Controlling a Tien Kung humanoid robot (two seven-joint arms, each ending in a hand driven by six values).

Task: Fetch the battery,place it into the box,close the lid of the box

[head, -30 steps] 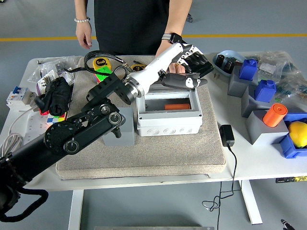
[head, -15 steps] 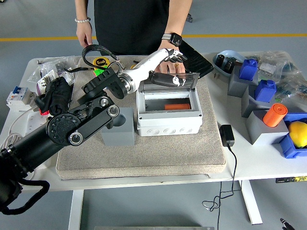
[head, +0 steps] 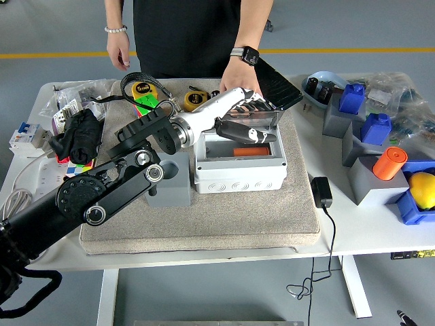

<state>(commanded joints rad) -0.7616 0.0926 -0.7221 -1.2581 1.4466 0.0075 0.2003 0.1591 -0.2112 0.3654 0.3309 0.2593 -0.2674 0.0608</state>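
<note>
A grey-white box [head: 238, 175] stands on the beige mat [head: 204, 224] at the middle of the table. An orange battery [head: 250, 151] lies inside it. The smoky transparent lid [head: 246, 126] is hinged at the back and leans forward, partly lowered over the opening. My left hand [head: 249, 99], on a white forearm, rests against the lid's upper edge with fingers extended and nothing grasped. A person stands at the far side, one hand [head: 238, 73] resting on the table just behind the box.
A grey block [head: 168, 191] sits against the box's left side. Tape measures [head: 143, 89] lie behind it. A black charger [head: 321, 191] with its cable lies right of the mat. Grey stands with blue parts and an orange cylinder [head: 389, 163] fill the right side.
The lid has swung from upright and open down toward the box. My left hand has pulled back leftward and lower, following the lid.
</note>
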